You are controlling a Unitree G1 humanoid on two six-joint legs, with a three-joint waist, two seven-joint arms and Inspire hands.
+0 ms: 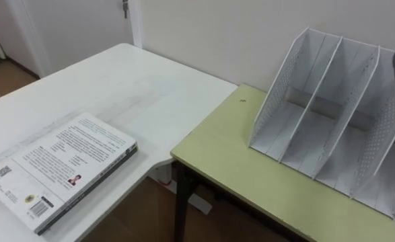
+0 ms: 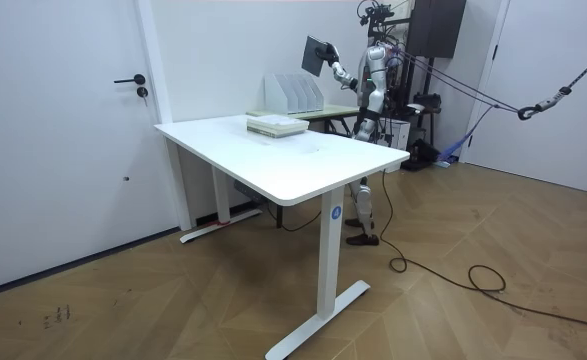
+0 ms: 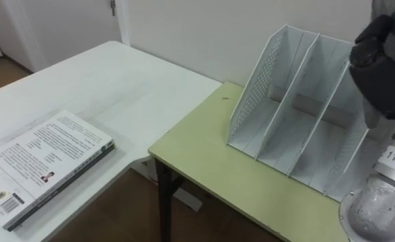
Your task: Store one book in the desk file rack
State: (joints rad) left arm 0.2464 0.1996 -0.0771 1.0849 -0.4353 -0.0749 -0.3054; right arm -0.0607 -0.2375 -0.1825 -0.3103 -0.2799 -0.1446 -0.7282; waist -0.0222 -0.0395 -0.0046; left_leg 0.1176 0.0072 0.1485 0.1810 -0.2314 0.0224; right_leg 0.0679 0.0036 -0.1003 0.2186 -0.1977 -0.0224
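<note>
A: Left eye view?
B: File rack point(image 1: 332, 107) empty on the green desk point(image 1: 231, 161); a spare book point(image 1: 56, 168) lies on the white table point(image 1: 136, 87).
A: Room view?
B: Dark book point(image 2: 319, 55) held raised over the rack.
A: Right eye view?
B: Right hand point(image 3: 384, 67) curled, apparently round it. Next: line it up with a slot and lower it.

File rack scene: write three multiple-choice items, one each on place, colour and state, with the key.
1. The file rack stands on: A the floor; B the green table; C a chair.
2. The rack is: A white; B black; C red.
3. The dark book is: A in the rack; B on the floor; C held up by the right hand.
Key: 1 B, its base rests on the green top; 2 A, walls and dividers are white; 3 C, the room view shows it raised, outside the rack.
</note>
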